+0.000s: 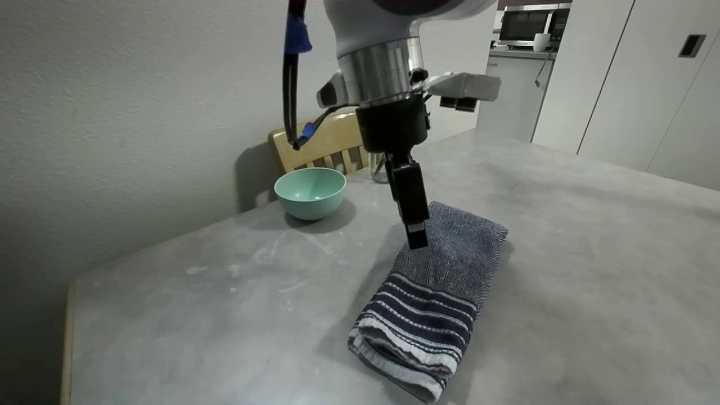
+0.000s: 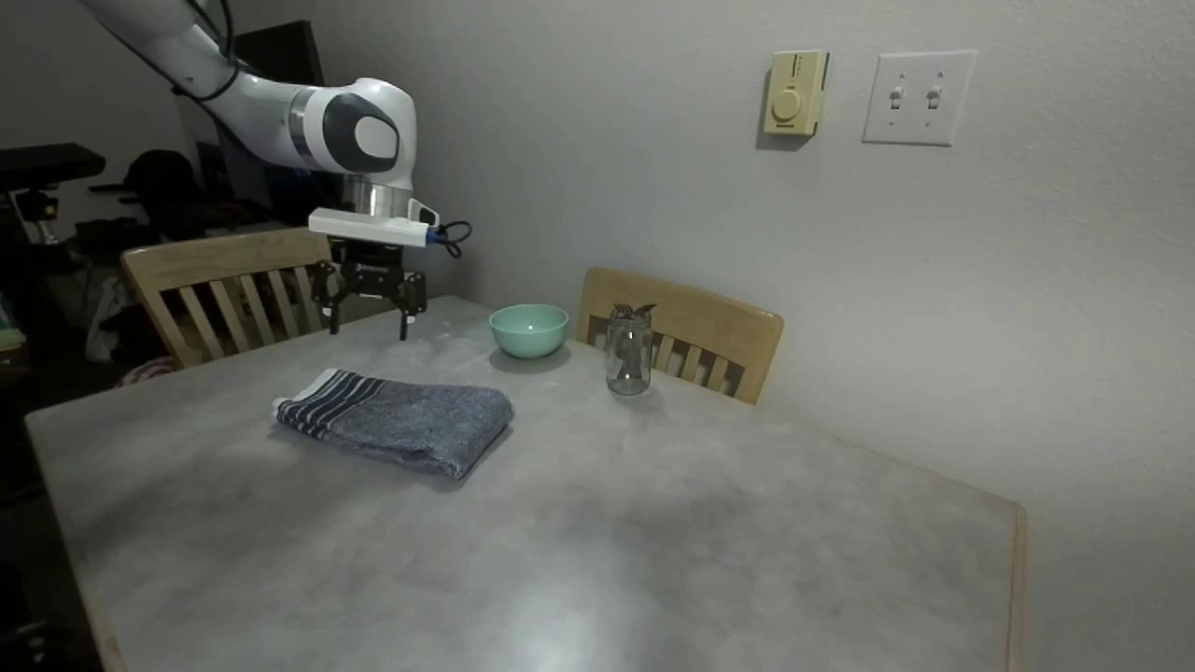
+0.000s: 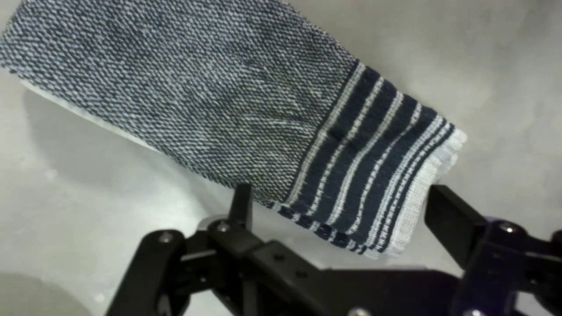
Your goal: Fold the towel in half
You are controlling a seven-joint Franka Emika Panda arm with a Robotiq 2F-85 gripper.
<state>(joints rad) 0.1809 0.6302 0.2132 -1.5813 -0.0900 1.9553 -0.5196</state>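
The grey-blue towel (image 1: 458, 253) lies flat on the table as a layered strip. Its navy and white striped end faces the near side in that exterior view, with two white-edged layers showing there. The towel also shows in an exterior view (image 2: 420, 420), striped end to the left, and in the wrist view (image 3: 210, 87). My gripper (image 2: 369, 331) hangs in the air above the table, fingers down, wide apart and holding nothing. In an exterior view the gripper (image 1: 417, 242) overlaps the towel's edge. In the wrist view the fingers (image 3: 339, 193) frame the striped end's corner, apparently above it.
A teal bowl (image 1: 310, 194) stands near the wall, also seen in an exterior view (image 2: 529, 331). A glass jar (image 2: 628, 359) with dark contents stands beside it. Wooden chairs (image 2: 695, 322) back onto the table edge (image 2: 1018, 579). The wall (image 1: 140, 112) borders the table.
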